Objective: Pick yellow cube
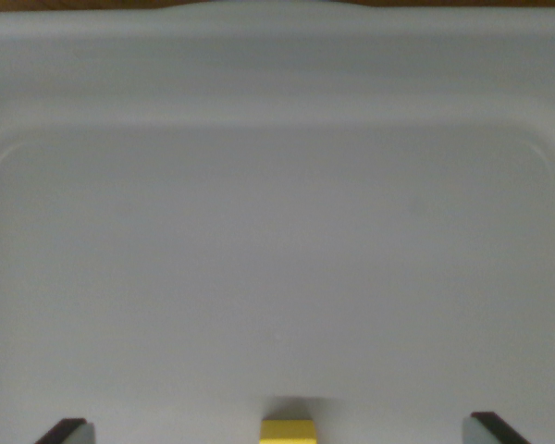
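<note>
Yellow cube sits between a wide-spread gripper, untouched.

Small yellow plastic cube (288, 431) lies at the bottom edge of the wrist view, near the middle, resting on the floor of a pale grey-white plastic tray (277, 83) with rounded corners and a raised rim. The gripper (282, 431) stands wide: its two dark fingertips (63, 431) peek in at the lower corners, one at the wrist view's left and one at the wrist view's right, each well apart from the cube. Neither fingertip touches the cube, and the gripper holds nothing. A thin strip of brown bench (92, 4) shows beyond the tray's far rim.
</note>
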Tool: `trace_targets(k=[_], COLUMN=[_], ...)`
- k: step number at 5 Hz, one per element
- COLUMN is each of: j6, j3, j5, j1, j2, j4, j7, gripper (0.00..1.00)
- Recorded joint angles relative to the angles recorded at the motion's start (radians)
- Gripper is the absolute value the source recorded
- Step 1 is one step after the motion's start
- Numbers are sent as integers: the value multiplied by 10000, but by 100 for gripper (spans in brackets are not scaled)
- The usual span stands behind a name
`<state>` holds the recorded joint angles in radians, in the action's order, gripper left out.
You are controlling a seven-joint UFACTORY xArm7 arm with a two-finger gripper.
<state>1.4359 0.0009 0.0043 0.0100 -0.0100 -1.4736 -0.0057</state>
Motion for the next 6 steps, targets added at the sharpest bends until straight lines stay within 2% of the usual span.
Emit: trace_targets(k=[1, 2, 3, 4, 5, 6], j6=[0, -319, -319, -680, -680, -1065], j3=[0, -19, -19, -40, -40, -63], j5=[0, 32, 32, 69, 69, 108], j1=[0, 2, 2, 4, 4, 6], j2=[0, -30, -30, -64, -64, -100], j4=[0, 329, 329, 701, 701, 1099], j7=[0, -53, -53, -113, -113, -176], gripper=[0, 0, 0, 0, 0, 0])
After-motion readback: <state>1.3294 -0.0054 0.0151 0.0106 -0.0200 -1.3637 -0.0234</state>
